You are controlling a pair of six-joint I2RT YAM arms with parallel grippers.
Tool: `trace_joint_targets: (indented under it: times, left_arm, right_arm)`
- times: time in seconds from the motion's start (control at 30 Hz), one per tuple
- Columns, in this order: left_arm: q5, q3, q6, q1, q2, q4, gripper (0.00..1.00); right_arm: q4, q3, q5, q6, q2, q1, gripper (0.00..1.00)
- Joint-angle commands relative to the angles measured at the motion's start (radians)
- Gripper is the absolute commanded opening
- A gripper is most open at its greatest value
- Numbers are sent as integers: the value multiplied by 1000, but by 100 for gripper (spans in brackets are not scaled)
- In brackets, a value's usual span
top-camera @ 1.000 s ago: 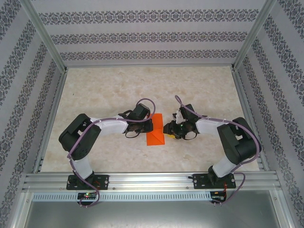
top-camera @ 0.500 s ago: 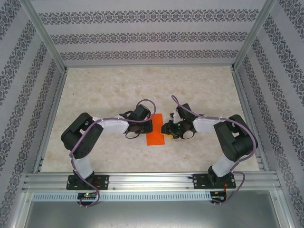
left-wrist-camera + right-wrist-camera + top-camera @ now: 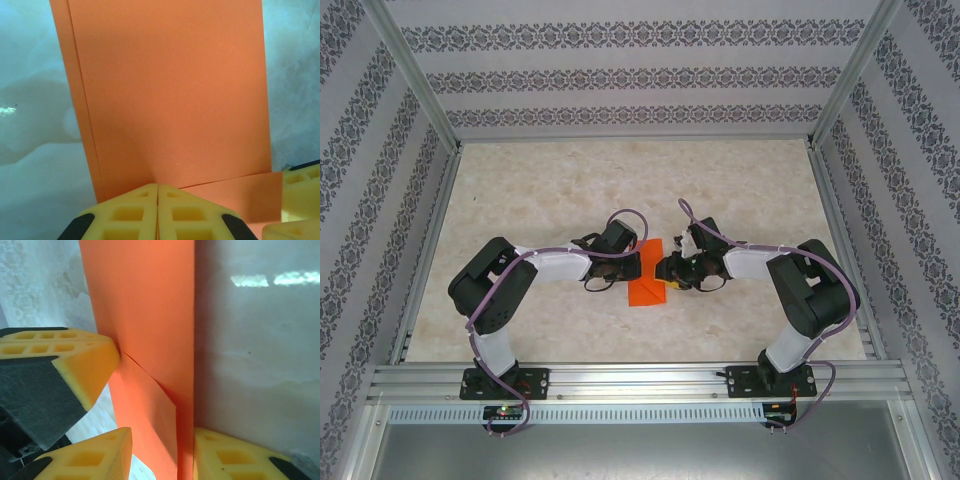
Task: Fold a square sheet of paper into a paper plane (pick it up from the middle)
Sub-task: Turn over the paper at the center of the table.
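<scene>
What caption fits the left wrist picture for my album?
Left end effector shut on the folded orange paper over the marbled table.

The top external camera sits high above and behind the arm bases, beyond the desk's (image 3: pixel 620 180) near edge. It looks down and toward the far edge, distant enough to take in the desk from side to side. The left wrist camera looks along the left hand (image 3: pixel 158 187), very close to the orange paper sheet (image 3: pixel 170 90). The right wrist camera looks along the right hand (image 3: pixel 160 440), equally near. All three views share that sheet at mid-desk.
</scene>
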Motion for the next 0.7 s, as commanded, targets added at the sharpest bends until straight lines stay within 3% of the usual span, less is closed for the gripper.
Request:
trace_joint_targets:
  times: [0.0,0.33,0.53,0.67]
  left_arm:
    - [-24,-23,12,-11,-15,-18,9]
    - [-25,-40,-15,-11,-64,16,11]
    - [-127,-67,-28,-9,-216,-25,18]
    - [-263,-86,-47,-10,-378,-107,25]
  right_arm:
    - [70,-10,-36,21,4,6,35]
    - [119,-16,-60,23,29,6,24]
    - [86,6,-65,14,4,3,10]
    - [-8,26,-28,-19,-60,3,6]
